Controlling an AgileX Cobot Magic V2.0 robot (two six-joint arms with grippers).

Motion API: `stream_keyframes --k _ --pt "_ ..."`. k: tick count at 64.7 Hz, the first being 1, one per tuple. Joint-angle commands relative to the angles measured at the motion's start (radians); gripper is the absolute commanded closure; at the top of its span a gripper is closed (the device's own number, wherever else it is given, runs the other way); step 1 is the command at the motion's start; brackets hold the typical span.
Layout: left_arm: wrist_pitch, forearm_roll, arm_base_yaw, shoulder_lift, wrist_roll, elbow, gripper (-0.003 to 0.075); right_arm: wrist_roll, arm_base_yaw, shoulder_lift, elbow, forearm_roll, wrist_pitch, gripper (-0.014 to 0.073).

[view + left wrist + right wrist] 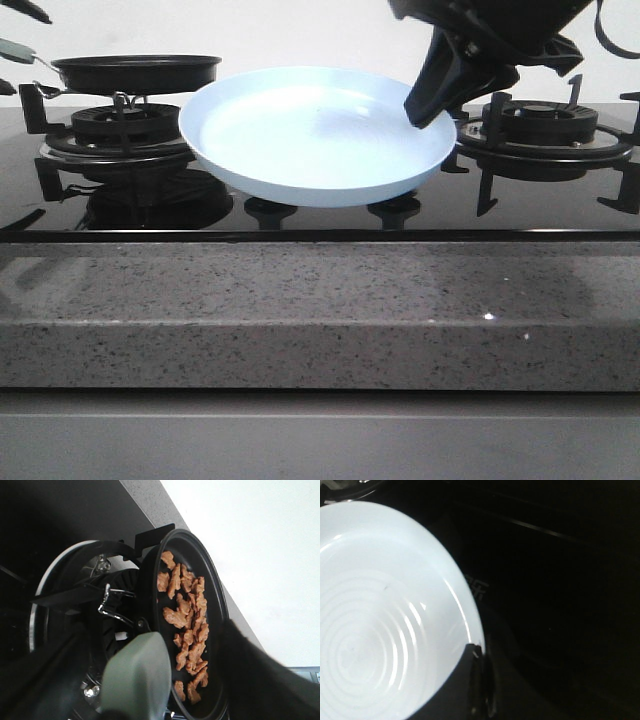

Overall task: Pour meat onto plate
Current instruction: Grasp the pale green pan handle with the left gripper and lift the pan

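Note:
The pale blue-white plate [310, 140] hangs a little above the black stove top, between the two burners. My right gripper [430, 100] is shut on its right rim; the right wrist view shows the plate [370, 620] empty, with my gripper [477, 680] pinching the edge. The black pan [135, 72] sits on the left burner. The left wrist view shows the light-brown meat [187, 620] heaped inside it. My left gripper [150, 700] is open, its fingers on either side of the pan's grey-green handle [135, 675].
The left burner grate [120, 130] carries the pan. The right burner grate [545, 125] stands just right of the plate, under my right arm. Two stove knobs [390, 210] sit below the plate. A grey speckled counter edge [320, 310] runs along the front.

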Motion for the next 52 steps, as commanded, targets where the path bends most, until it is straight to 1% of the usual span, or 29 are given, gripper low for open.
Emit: stream_keyframes --k 1,8,18,21,31,47,52 --pt "0.033 -0.066 -0.005 -0.045 0.003 -0.034 0.0361 -0.012 0.000 -0.029 -0.023 0.011 -0.038 0.0652" --pt "0.036 -0.066 -0.005 -0.045 0.003 -0.034 0.0463 -0.012 0.000 -0.029 -0.023 0.011 -0.038 0.0652" --pt "0.055 -0.066 -0.005 -0.045 0.003 -0.034 0.0557 -0.012 0.000 -0.029 -0.023 0.011 -0.038 0.0652" --pt "0.064 -0.066 -0.005 -0.045 0.003 -0.034 0.0567 -0.012 0.000 -0.029 -0.023 0.011 -0.038 0.0652" --pt "0.065 -0.066 -0.005 -0.055 0.026 -0.034 0.0567 -0.012 0.000 -0.029 -0.023 0.011 -0.038 0.0652" --pt "0.067 -0.066 -0.005 -0.075 0.027 -0.034 0.0568 -0.012 0.000 -0.029 -0.023 0.011 -0.038 0.0652" --pt "0.067 -0.066 -0.005 -0.074 0.027 -0.034 0.0587 -0.012 0.000 -0.029 -0.023 0.011 -0.038 0.0652"
